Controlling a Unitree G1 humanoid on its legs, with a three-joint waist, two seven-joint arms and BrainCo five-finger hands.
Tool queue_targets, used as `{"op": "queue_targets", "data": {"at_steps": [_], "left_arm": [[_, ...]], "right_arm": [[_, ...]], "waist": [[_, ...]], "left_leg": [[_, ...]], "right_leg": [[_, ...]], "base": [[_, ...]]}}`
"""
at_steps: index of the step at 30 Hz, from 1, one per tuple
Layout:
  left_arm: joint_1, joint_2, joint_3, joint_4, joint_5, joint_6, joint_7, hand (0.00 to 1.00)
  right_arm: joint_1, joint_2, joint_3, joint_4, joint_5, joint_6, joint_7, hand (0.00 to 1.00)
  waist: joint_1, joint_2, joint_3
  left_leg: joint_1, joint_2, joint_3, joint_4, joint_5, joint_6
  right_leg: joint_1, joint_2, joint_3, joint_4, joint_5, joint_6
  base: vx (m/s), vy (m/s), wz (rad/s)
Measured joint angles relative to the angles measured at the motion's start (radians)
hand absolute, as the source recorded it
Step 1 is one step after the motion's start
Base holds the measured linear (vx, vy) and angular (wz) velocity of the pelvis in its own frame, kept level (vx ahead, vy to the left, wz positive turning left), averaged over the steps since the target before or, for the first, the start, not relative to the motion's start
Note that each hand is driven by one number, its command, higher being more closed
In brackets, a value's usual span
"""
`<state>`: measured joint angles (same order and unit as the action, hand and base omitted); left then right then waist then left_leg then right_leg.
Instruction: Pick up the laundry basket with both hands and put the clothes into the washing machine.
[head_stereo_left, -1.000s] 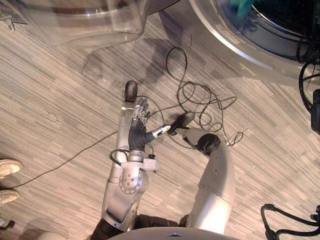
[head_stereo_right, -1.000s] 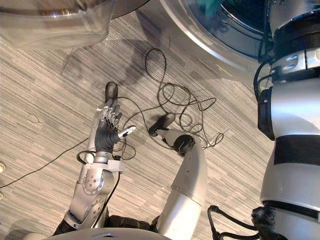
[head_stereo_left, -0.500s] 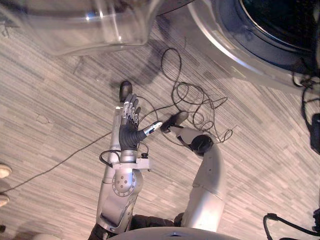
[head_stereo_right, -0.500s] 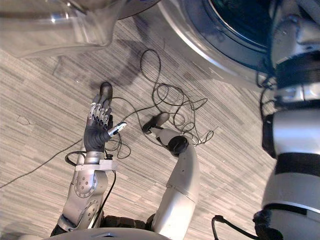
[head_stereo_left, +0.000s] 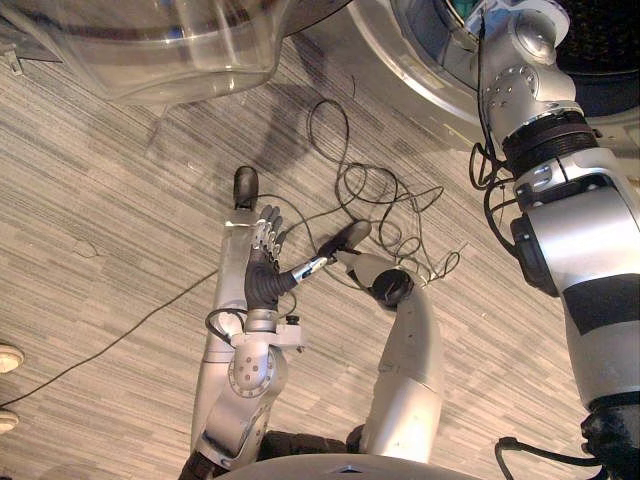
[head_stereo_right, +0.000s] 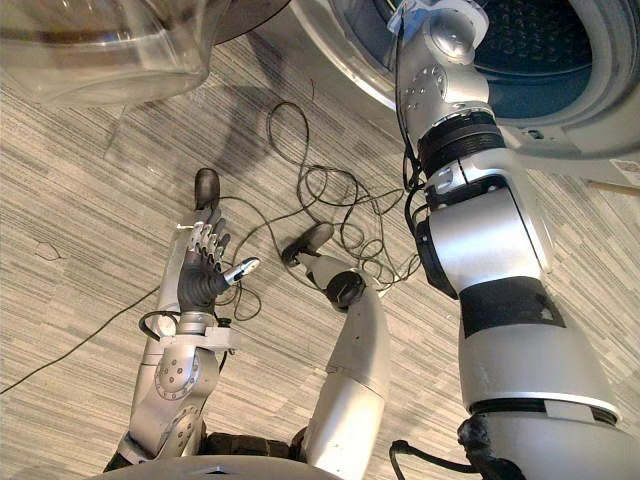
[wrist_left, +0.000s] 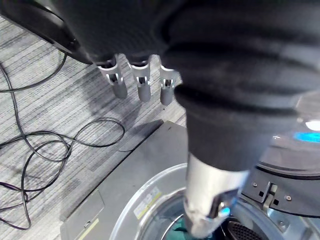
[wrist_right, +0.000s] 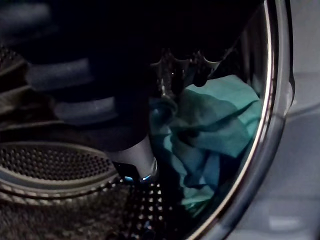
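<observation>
So the left robot hand hangs over the floor, spread flat and holding nothing. The right robot hand is inside the washer, next to the teal clothes in the drum. Can't tell if it's gripping them.

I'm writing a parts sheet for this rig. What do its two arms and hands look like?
The left arm and right arm are rounded silver-grey shells; the right has black bands. The left hand has a dark ribbed cover over back and wrist, and silver fingers with dark tips. The right hand shows the same dark ribbed cover.
</observation>
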<state>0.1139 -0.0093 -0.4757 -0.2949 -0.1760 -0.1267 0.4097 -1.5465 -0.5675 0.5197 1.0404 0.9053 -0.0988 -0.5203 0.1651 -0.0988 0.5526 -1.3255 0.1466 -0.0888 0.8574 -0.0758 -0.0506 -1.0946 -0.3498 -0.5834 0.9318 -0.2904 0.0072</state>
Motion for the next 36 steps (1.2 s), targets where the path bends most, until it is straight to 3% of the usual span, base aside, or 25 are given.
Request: {"op": "queue_targets", "data": {"at_steps": [3, 11, 15, 21, 28, 34, 36], "left_arm": [[-0.001, -0.005, 0.001, 0.000, 0.001, -0.002, -0.001, 0.00], [-0.002, -0.008, 0.002, 0.042, 0.004, -0.002, -0.008, 0.00], [-0.009, -0.008, 0.015, 0.061, 0.004, -0.002, -0.025, 0.00], [-0.034, -0.008, 0.091, 0.139, 0.017, -0.002, -0.033, 0.00], [-0.083, -0.006, 0.158, 0.277, 0.062, 0.000, -0.048, 0.00], [-0.113, -0.009, 0.309, 0.513, 0.009, -0.002, -0.092, 0.00], [-0.123, -0.012, 0.404, 0.694, -0.049, -0.002, -0.134, 0.00]], "right_arm": [[0.021, -0.029, 0.051, -0.003, -0.235, 0.044, 0.055, 0.00], [0.245, -0.046, -0.010, -0.047, -0.526, 0.065, 0.059, 0.00], [0.412, 0.006, -0.135, -0.135, -0.541, 0.056, 0.054, 0.00], [0.792, 0.223, -0.429, -0.411, -0.559, -0.001, 0.050, 0.00], [1.243, 0.459, -0.645, -0.512, -0.559, -0.032, 0.065, 0.00], [1.589, 0.566, -0.763, -0.374, -0.561, -0.023, 0.137, 0.00], [1.698, 0.576, -0.802, -0.287, -0.589, -0.005, 0.172, 0.00]], "waist": [[-0.005, 0.000, 0.000], [-0.008, 0.001, 0.000], [-0.013, 0.002, -0.001], [-0.028, 0.004, -0.015], [-0.060, 0.005, -0.023], [-0.100, 0.014, -0.167], [-0.119, 0.027, -0.267]], "left_leg": [[0.000, 0.004, -0.002, 0.001, 0.000, 0.000], [0.006, 0.006, -0.012, 0.010, -0.001, -0.001], [0.029, 0.003, -0.004, -0.001, 0.000, 0.002], [0.119, 0.000, 0.027, -0.031, -0.003, -0.003], [0.390, -0.008, 0.104, -0.137, 0.003, -0.004], [0.730, -0.001, 0.179, -0.375, 0.030, -0.018], [0.881, 0.005, 0.219, -0.500, 0.037, -0.029]], "right_leg": [[0.002, 0.007, -0.001, -0.006, 0.008, -0.005], [0.015, 0.012, -0.004, -0.003, 0.008, -0.004], [0.029, 0.006, -0.001, -0.003, 0.006, -0.002], [0.081, -0.001, 0.031, 0.000, -0.003, 0.002], [0.277, -0.004, 0.079, -0.047, -0.007, 0.004], [0.549, 0.056, 0.092, -0.261, 0.049, 0.022], [0.672, 0.087, 0.092, -0.377, 0.077, 0.027]], "base": [[-0.02, -0.002, -0.05], [-0.01, -0.003, 0.00], [-0.03, -0.016, 0.03], [-0.05, -0.038, 0.05], [-0.04, -0.072, 0.01], [0.04, -0.073, -0.19], [0.16, -0.039, -0.24]]}}
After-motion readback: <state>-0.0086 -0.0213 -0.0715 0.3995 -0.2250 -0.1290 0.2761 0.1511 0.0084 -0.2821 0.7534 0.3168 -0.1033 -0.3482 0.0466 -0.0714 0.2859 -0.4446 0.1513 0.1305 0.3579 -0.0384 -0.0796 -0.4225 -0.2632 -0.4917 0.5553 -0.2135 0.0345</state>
